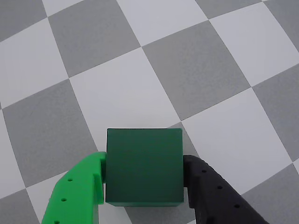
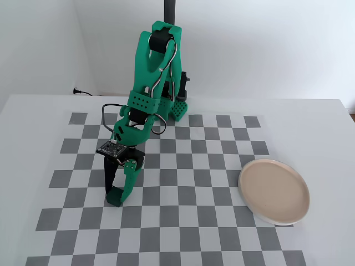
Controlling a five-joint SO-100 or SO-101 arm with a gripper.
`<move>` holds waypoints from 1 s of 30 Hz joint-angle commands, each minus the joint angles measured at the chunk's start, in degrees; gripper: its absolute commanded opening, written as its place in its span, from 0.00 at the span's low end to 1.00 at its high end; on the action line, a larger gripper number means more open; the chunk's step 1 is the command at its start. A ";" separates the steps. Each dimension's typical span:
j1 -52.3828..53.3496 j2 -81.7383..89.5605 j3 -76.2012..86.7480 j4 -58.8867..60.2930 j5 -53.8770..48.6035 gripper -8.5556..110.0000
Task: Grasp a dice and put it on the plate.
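The dice [image 1: 144, 165] is a plain dark green cube. In the wrist view it sits between my green finger [image 1: 84, 186] on the left and my black finger [image 1: 210, 191] on the right, and both press on its sides. My gripper [image 1: 145, 161] is shut on it. In the fixed view the gripper [image 2: 116, 195] points down at the left part of the checkerboard, with the dice [image 2: 114, 199] at its tips, at or just above the board. The beige-pink plate [image 2: 273, 189] lies empty at the board's right edge, several squares from the gripper.
The grey and white checkered mat [image 2: 183, 221] covers the white table. The arm's green base [image 2: 178, 108] and a dark post stand at the back edge of the mat. A cable runs along the arm.
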 commanded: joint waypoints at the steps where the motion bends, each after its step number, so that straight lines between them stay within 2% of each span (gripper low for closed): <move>1: -0.26 0.44 -3.43 -1.05 -0.62 0.13; 6: -0.26 0.09 -3.34 -1.23 -0.62 0.04; 17: -2.72 5.98 -3.52 2.46 1.23 0.04; 30: -16.96 24.61 -3.69 15.82 5.45 0.04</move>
